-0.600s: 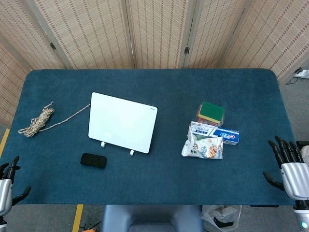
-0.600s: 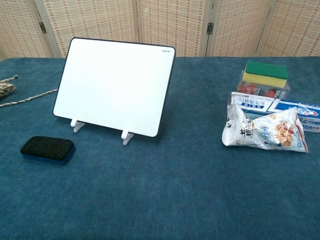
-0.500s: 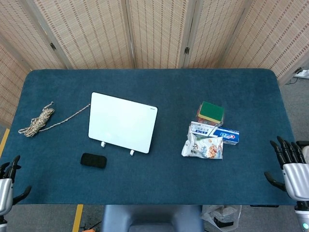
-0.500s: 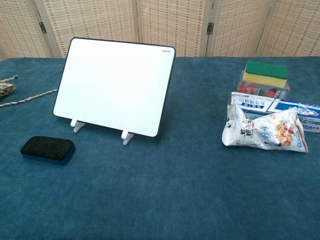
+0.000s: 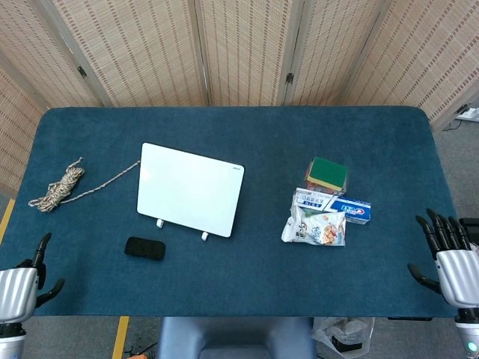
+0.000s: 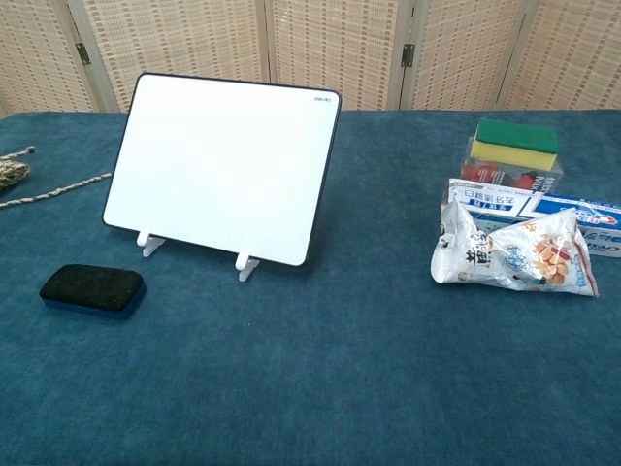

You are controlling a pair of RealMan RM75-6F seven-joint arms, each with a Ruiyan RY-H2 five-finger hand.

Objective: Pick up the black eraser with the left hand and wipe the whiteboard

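Opening stage of the task, before any contact. The left hand is moving in over the near left corner of the table, fingers apart and holding nothing; it shows in the head view only. The right hand waits at the near right edge, fingers spread and empty. The black eraser lies flat on the blue table, to the right of and slightly beyond the left hand, well apart from it, and just in front of the near left foot of the whiteboard. The whiteboard stands tilted back on two small white feet, its face apparently clean. Further left lies a coiled rope; right of centre, a sponge pack, a toothpaste box and a snack bag cluster together. The next move likely calls for the left hand to travel further inward over the table, descend on the eraser and close across its short sides.
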